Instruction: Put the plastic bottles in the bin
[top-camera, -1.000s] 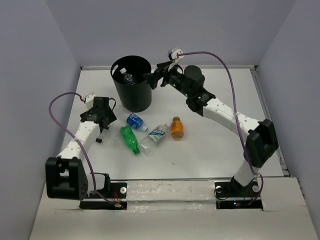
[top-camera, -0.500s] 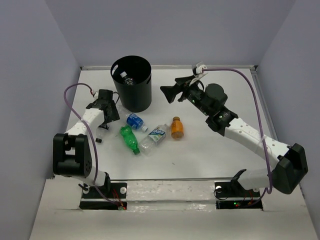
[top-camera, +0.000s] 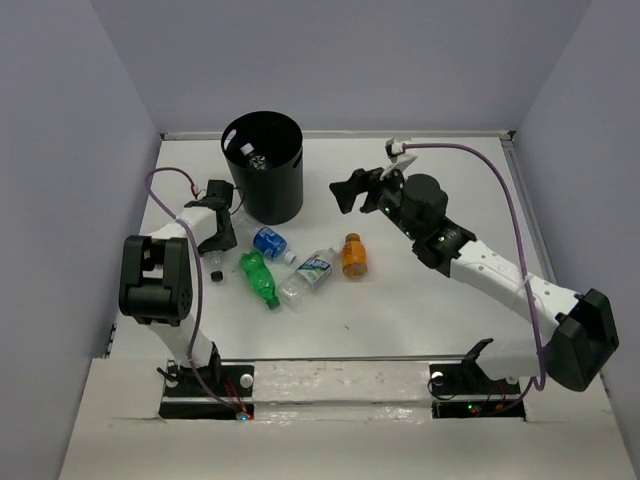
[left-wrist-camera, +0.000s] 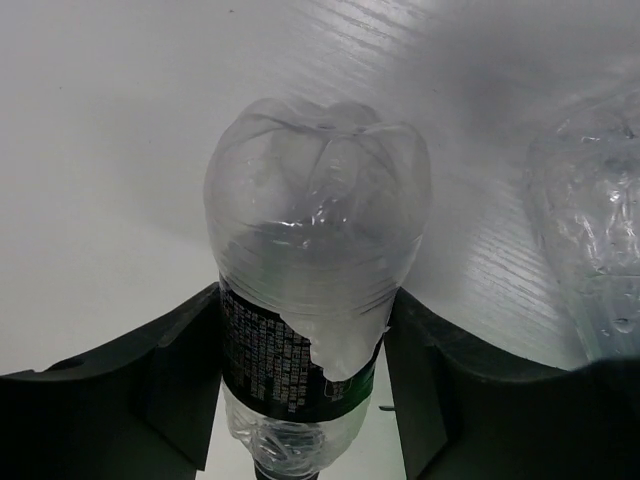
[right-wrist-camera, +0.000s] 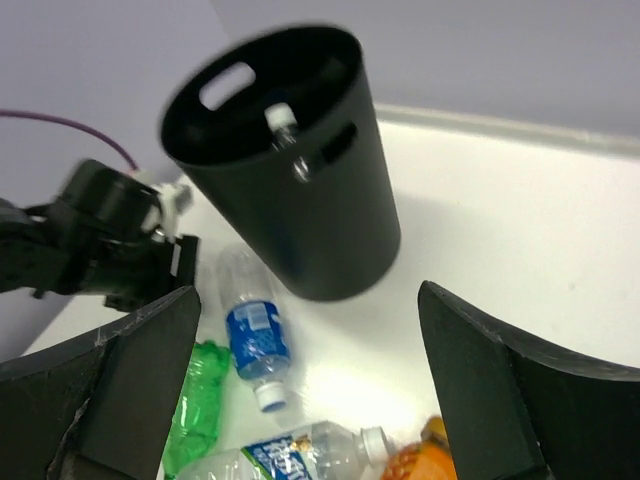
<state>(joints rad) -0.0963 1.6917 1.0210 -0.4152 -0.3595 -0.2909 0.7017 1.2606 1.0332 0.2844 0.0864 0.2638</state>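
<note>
Bottle (left-wrist-camera: 315, 200) looks clamped low in my left gripper (left-wrist-camera: 305, 300), and its slick crumpled wall may slip on lifting toward the bin (top-camera: 265, 190); right gripper (right-wrist-camera: 308, 300) gapes empty.

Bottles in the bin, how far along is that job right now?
Done: at least one bottle lies inside the bin. In hand: the left gripper is closed on a clear dark-labelled bottle. Left: the blue-labelled bottle, green bottle, white-blue-labelled bottle and orange bottle lie on the table. The right gripper is open and empty.
</note>
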